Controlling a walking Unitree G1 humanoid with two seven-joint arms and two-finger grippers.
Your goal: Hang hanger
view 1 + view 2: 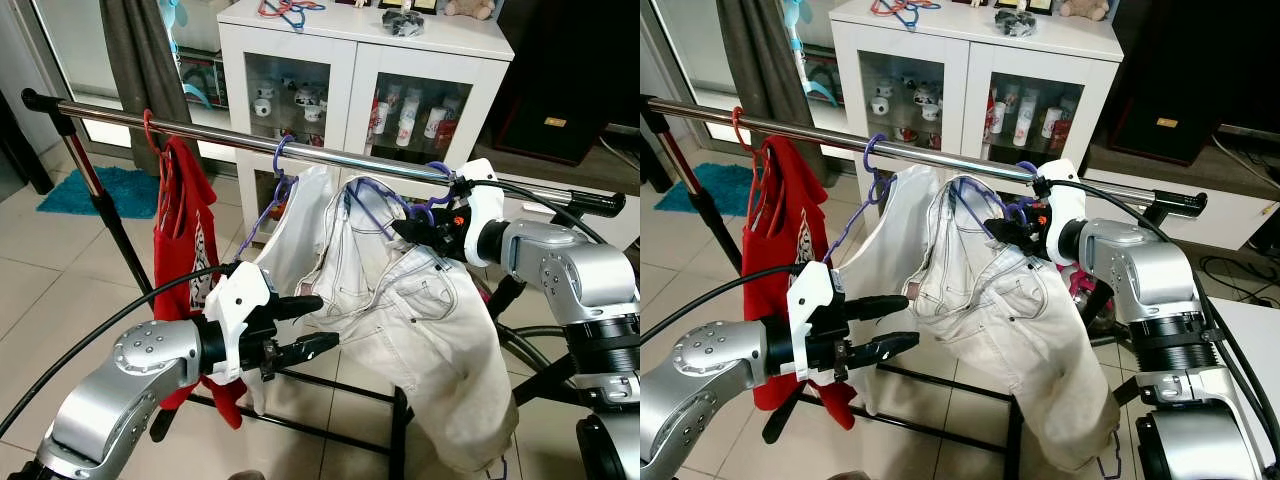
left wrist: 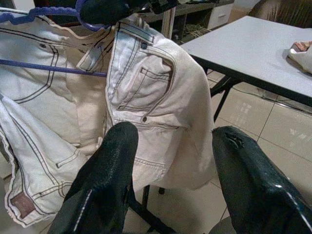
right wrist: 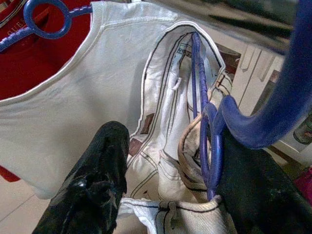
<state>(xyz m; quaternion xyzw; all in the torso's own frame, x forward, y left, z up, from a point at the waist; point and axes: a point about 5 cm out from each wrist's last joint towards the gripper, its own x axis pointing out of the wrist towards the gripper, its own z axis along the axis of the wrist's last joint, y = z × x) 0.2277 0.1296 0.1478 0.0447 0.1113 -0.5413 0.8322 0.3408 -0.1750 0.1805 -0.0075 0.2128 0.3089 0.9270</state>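
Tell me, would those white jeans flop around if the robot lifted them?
Probably floppy: the white jeans sag in folds off the purple hanger. They look thick, so likely heavy. They might slide, since the right gripper holds nothing.

Left claw [image 1: 318, 326] spread, right claw [image 1: 412, 229] raised

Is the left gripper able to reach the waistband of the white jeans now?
Probably yes: the left gripper, fingers open, sits just beside the white jeans waistband, with nothing between them.
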